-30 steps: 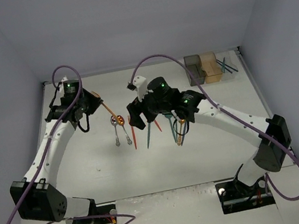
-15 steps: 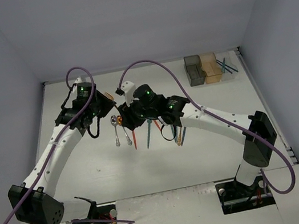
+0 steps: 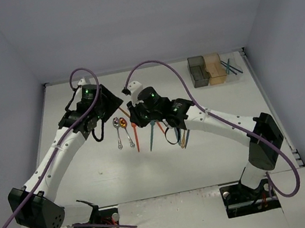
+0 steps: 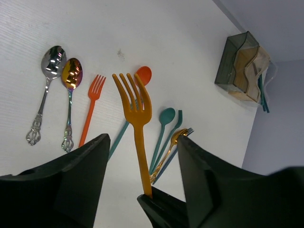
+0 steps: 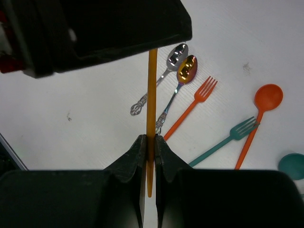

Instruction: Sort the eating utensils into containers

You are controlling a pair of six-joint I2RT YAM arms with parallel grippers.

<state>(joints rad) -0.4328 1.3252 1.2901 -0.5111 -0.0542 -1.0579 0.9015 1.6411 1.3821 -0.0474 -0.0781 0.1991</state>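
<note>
A mustard-orange fork point(image 4: 138, 111) hangs in the air above the table, tines away from the left wrist camera. My right gripper point(image 5: 150, 142) is shut on its handle point(image 5: 152, 90). My left gripper point(image 4: 142, 161) stands open around the same handle, its fingers point(image 4: 76, 180) well clear on both sides. The two grippers meet tip to tip over the table's middle point(image 3: 123, 107). Several other utensils lie below: a silver spoon point(image 4: 53, 59), a gold spoon point(image 4: 72, 73), an orange fork point(image 4: 92, 102), an orange spoon point(image 4: 143, 74), a teal spoon point(image 4: 166, 116) and a second gold spoon point(image 4: 178, 137).
The containers point(image 3: 207, 70) stand at the far right: dark grey point(image 3: 198, 70), orange-tan point(image 3: 214, 69), and a clear one holding teal chopsticks point(image 3: 230, 66). Purple cables loop above both arms. Walls close in the table at left, back and right.
The left arm brought the fork toward the right gripper. The right gripper shut on the handle, then the left gripper opened and let go.
</note>
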